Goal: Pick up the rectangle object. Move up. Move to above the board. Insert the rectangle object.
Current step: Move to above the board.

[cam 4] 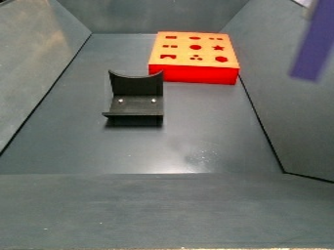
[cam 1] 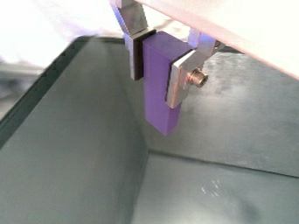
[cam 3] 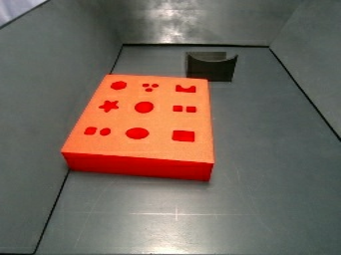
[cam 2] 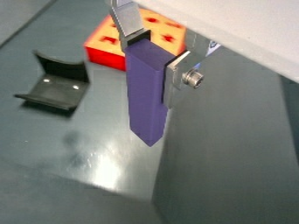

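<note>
Dark grey flooring with sloped grey walls surrounds your workspace, and your gripper (cam 2: 159,59) hangs well above it, its silver fingers (cam 1: 184,73) clamped on the upper part of the rectangle object (cam 2: 146,94). You see the purple block in both wrist views hanging straight down from the pads, long axis vertical, lower end free and clear of the floor. In a side view only a blurred purple streak (cam 4: 313,44) shows near the right edge of the desk, high above the surface; the gripper itself is out of that frame. The board (cam 3: 144,122) lies flat on the floor toward the far end of the desk, and in a wrist view its red corner (cam 2: 138,39) shows just behind the fingers, so you are beside it rather than over it. The pick and the lift look done to you; what remains is the carry across to above the board. The rectangular cut-out (cam 3: 184,134) lies with its long side horizontal, so judge the block's cross-section against it before lowering. The fixture (cam 4: 133,97) stands apart from the board, nearer the desk's middle, out of your path.
</note>
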